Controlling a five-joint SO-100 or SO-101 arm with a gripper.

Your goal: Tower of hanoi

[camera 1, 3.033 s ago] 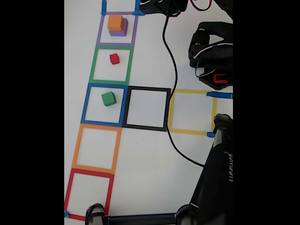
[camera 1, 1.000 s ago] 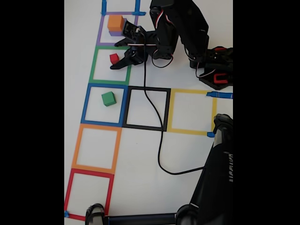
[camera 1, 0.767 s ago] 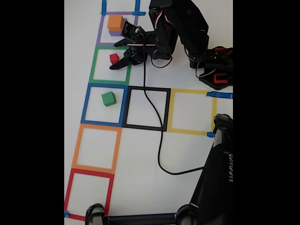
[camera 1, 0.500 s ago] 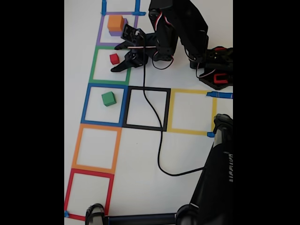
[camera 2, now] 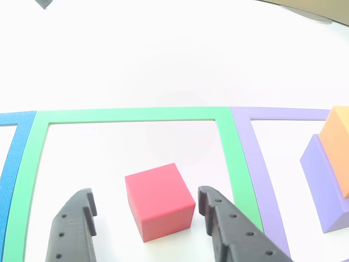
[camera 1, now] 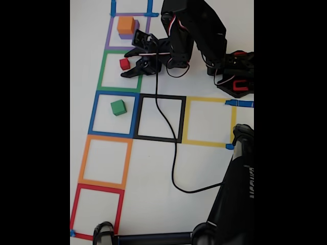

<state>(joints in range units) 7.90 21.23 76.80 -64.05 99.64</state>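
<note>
**Spread fingers line up on the red cube**

The red cube [camera 2: 159, 200] sits inside the green tape square [camera 2: 131, 114], and everything here is placed against that square. In the other view the cube lies between the two dark fingers [camera 2: 73, 229]; the tips reach past its near face. There is white table on both sides of the cube, so nothing touches it. The cube has no long axis, yet it stands slightly turned to the fingers, with one broad side facing the camera, so the pads would likely meet its faces at a slant. The judgement is that the coming move is to close the fingers.

In the fixed view the gripper [camera 1: 127, 63] reaches into the green tape square from its right side, fingers released and holding nothing, with the cube between the tips. The orange cube [camera 1: 125, 24] rests on the purple cube [camera 1: 134, 33] in the purple tape square [camera 1: 108, 35] bordering the green one at the top of that view, and the green cube [camera 1: 118, 107] sits in the blue tape square [camera 1: 93, 113] bordering it below.

The other view cuts off the finger bases at its bottom edge and part of the stacked pair at its right edge. How high the tips ride above the table cannot be told.
</note>
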